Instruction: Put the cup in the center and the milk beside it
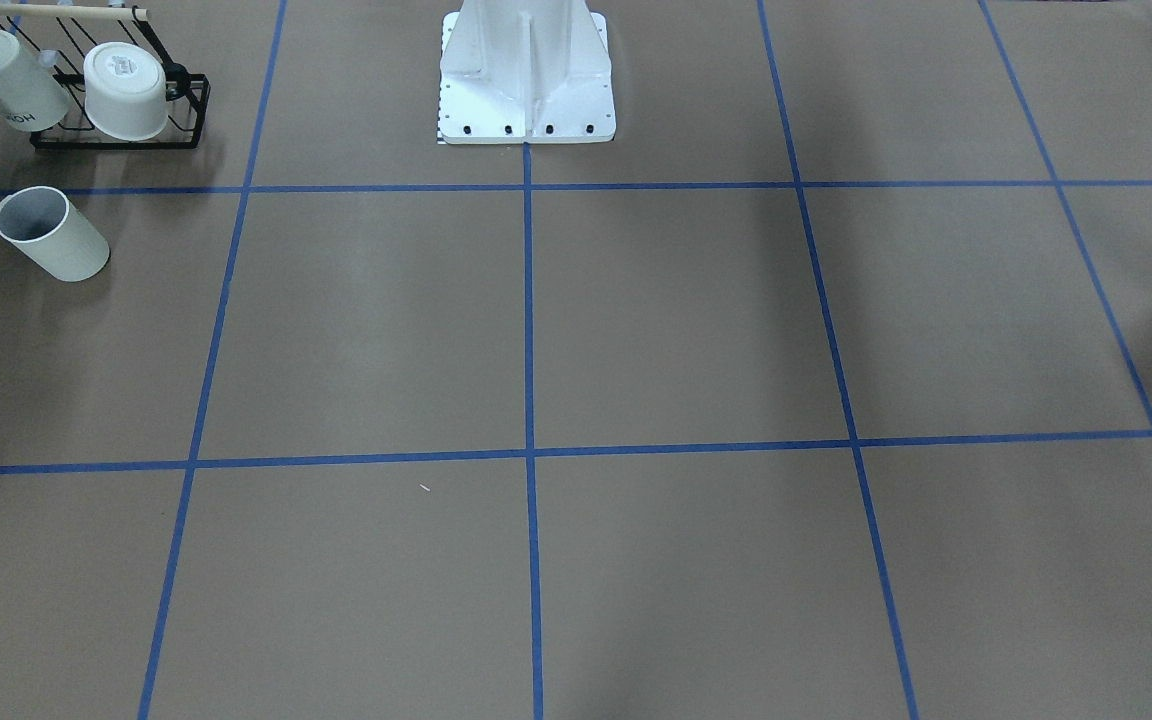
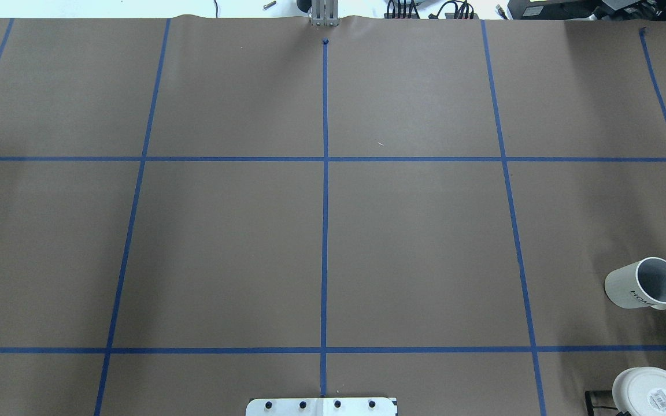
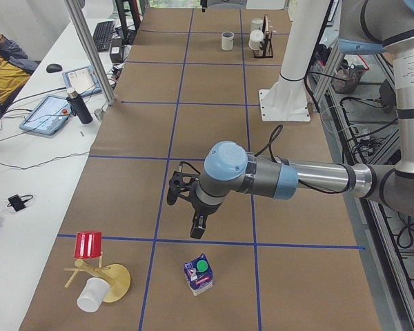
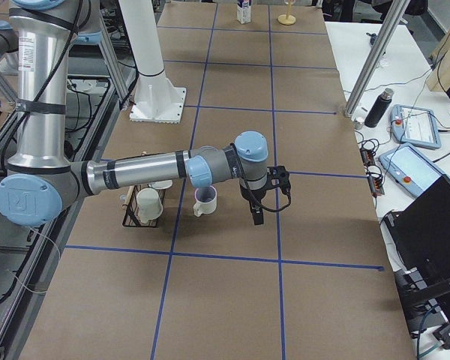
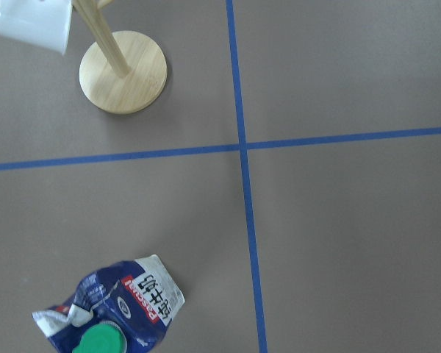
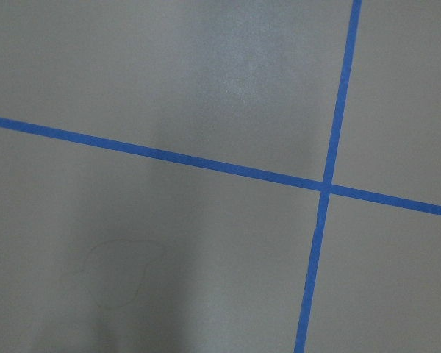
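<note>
The cup (image 1: 51,235) is a white mug with a grey inside, standing upright near the table's end on my right. In the overhead view (image 2: 645,283) it shows dark lettering and a small handle. My right gripper (image 4: 256,219) hangs well above the table beside the cup (image 4: 205,199); I cannot tell if it is open. The milk (image 3: 199,274), a blue and white carton with a green cap, stands at the opposite end (image 5: 110,312). My left gripper (image 3: 197,233) hovers above the table just short of it; I cannot tell its state. The center (image 2: 325,159) is bare.
A black wire rack (image 1: 191,110) beside the cup holds a lettered mug (image 1: 6,80) and a wide cup (image 1: 126,90). A wooden mug tree (image 5: 123,72) with a red cup (image 3: 88,244) and a white cup stands near the milk. The robot's base (image 1: 526,70) is mid-table.
</note>
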{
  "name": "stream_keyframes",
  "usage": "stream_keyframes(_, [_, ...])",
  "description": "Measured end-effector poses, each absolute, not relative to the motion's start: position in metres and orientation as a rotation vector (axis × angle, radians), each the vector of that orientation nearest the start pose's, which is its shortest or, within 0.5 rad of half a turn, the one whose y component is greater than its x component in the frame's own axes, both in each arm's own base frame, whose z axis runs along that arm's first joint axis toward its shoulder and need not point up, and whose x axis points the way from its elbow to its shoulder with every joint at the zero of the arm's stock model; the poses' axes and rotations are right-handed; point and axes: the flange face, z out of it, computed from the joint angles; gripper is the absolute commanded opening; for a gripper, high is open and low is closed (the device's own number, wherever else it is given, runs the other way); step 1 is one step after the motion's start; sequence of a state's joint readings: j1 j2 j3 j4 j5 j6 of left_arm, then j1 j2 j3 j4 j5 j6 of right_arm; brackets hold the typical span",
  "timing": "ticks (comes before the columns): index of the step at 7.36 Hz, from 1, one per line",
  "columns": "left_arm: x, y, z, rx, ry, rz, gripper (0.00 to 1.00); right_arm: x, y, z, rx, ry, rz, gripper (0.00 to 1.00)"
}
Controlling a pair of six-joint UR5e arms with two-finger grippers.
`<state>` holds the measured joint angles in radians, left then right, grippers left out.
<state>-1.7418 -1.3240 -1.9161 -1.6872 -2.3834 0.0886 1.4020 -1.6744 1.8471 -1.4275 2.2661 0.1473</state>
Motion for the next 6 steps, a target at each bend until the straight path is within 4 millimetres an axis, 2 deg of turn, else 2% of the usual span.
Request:
stream_keyframes(1, [-0.128,-0.379,0.586,0.32,0.773,0.018,0.99,-0.009,-0.466,0.559,0.191,-0.73,-0.13,1.0])
stream_keyframes(4, [-0.124,-0.369,0.619,0.289,0.784,0.007,0.99,-0.013,-0.463,0.557,0.179,-0.76,-0.113,1.0])
stream_keyframes(5, [-0.124,-0.369,0.627,0.277,0.787,0.004,0.99,-0.026,-0.457,0.551,0.148,-0.804,-0.069,1.0])
stream_keyframes(6, [-0.123,-0.37,0.633,0.267,0.789,0.002,0.99,-0.049,-0.442,0.548,0.116,-0.842,-0.045,1.0])
